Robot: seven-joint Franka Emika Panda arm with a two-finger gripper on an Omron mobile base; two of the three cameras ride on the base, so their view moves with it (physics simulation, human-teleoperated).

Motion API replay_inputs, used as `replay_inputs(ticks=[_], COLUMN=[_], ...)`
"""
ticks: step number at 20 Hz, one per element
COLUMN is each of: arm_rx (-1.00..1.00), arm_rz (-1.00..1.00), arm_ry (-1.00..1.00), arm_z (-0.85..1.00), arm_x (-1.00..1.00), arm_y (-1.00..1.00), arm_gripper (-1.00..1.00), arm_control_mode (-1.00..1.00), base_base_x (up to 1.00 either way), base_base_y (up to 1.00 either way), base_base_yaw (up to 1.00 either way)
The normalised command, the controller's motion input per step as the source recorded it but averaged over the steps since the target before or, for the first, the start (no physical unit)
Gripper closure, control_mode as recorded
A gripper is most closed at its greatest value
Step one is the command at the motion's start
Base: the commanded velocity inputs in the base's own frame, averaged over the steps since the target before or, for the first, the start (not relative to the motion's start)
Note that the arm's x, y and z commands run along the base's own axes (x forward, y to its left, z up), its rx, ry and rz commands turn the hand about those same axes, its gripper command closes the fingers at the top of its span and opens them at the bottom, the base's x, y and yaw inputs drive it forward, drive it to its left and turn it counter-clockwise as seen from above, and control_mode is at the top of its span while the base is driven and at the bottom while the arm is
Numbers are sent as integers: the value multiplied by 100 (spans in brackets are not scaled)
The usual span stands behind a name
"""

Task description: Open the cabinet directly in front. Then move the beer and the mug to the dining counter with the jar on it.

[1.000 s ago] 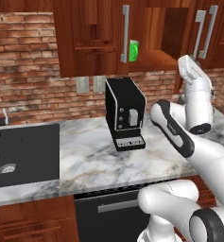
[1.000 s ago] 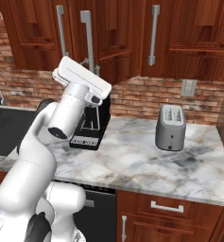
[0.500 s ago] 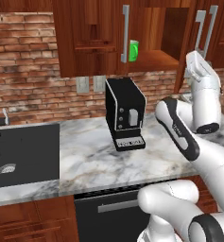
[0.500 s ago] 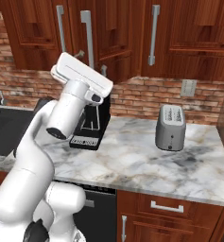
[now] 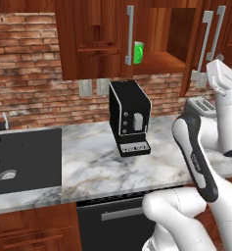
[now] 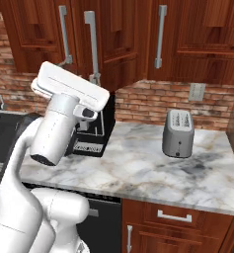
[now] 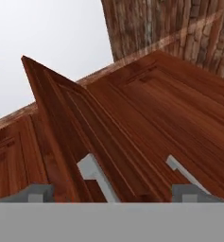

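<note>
Cabinet (image 7: pixel 108 142) door ajar, grey handle (image 7: pixel 97 177) between released pincer (image 7: pixel 114 193) fingertips

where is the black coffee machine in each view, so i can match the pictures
Left base view: the boxy black coffee machine stands centre, on the marble counter.
Right base view: left of centre, half hidden behind the white arm.
Hand view: not in it.
Shared landmark: the silver toaster at the brick wall.
</note>
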Motion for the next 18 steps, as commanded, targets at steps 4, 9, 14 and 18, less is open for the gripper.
replay_inputs(ticks=[4, 9, 14, 18], arm_rx=[-49, -56, -40, -9], arm_rz=[0, -2, -14, -5], arm_ry=[32, 49, 43, 15], arm_z=[-18, -2, 3, 0], arm_x=[-65, -28, 10, 46], arm_y=[69, 98, 82, 18], arm_gripper=[-100, -100, -100, -100], arm_control_mode=[-100, -100, -100, -100], base_base_x=[0, 0, 0, 0], base_base_y=[0, 0, 0, 0], base_base_yaw=[0, 0, 0, 0])
